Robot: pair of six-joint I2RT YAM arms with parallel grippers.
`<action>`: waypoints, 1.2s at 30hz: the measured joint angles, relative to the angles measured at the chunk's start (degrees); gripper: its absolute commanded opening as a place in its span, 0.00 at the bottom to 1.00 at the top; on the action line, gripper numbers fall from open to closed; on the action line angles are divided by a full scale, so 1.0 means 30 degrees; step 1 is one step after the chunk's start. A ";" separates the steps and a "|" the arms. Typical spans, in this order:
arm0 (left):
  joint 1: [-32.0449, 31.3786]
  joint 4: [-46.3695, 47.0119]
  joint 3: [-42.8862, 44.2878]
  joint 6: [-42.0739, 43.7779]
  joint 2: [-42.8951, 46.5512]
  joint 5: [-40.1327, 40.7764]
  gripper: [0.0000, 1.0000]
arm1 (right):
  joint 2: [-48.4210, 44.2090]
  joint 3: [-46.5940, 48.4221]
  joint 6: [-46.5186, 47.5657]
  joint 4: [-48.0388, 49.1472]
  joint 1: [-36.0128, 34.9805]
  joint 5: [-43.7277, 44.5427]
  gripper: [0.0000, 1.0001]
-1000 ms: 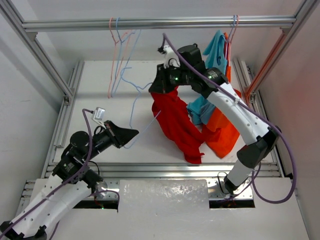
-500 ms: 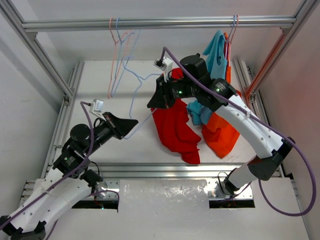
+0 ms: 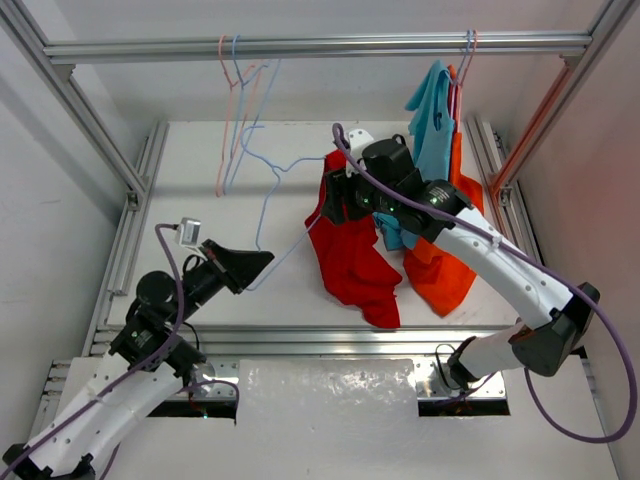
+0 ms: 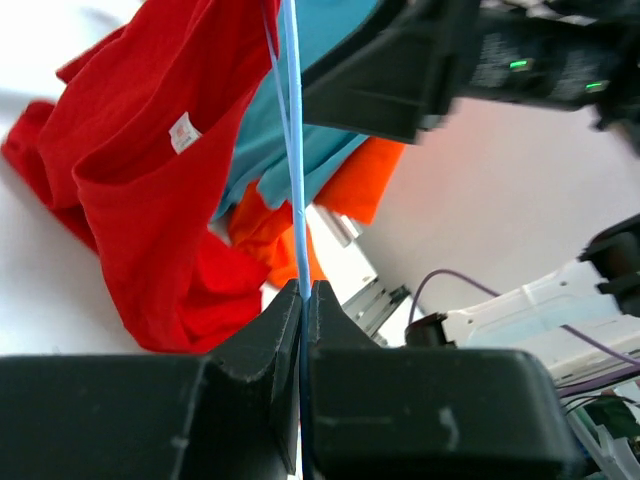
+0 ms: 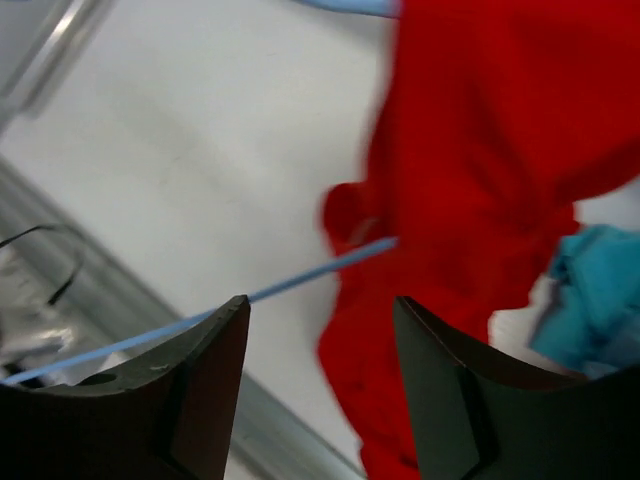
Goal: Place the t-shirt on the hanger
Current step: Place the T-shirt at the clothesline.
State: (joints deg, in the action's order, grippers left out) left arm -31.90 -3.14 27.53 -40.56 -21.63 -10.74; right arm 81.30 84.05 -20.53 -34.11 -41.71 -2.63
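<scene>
The red t-shirt (image 3: 352,255) hangs in a bunch over the table, its collar end up by my right gripper (image 3: 333,205). The light-blue wire hanger (image 3: 266,205) runs from my left gripper (image 3: 260,264) up and right into the shirt, its hook near the table's back. In the left wrist view my left gripper (image 4: 303,292) is shut on the hanger wire (image 4: 293,150), with the t-shirt (image 4: 130,170) beyond it. My right gripper (image 5: 320,305) stands open in its wrist view, above the hanger wire (image 5: 300,281) and the t-shirt (image 5: 480,150), holding nothing.
A light blue shirt (image 3: 432,105) and an orange shirt (image 3: 445,265) hang at the right from the top rail (image 3: 300,46). Spare pink and blue wire hangers (image 3: 237,110) hang from the rail at the back left. Frame posts stand at both sides.
My right gripper has opened and let go of the t-shirt, moving right and down. The shirt hangs about as low as before on the hanger. The left gripper still grips the wire.
</scene>
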 measured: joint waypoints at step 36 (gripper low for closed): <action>0.0000 0.0539 -0.0219 0.0073 -0.0146 0.0109 0.00 | 0.1938 0.3490 0.1392 -0.0153 0.0109 0.5515 0.55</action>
State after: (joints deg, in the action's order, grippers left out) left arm -31.90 -1.52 26.87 -40.34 -22.06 -10.41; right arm 87.11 94.52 -16.36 -34.57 -41.39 13.91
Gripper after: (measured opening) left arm 0.010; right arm 0.581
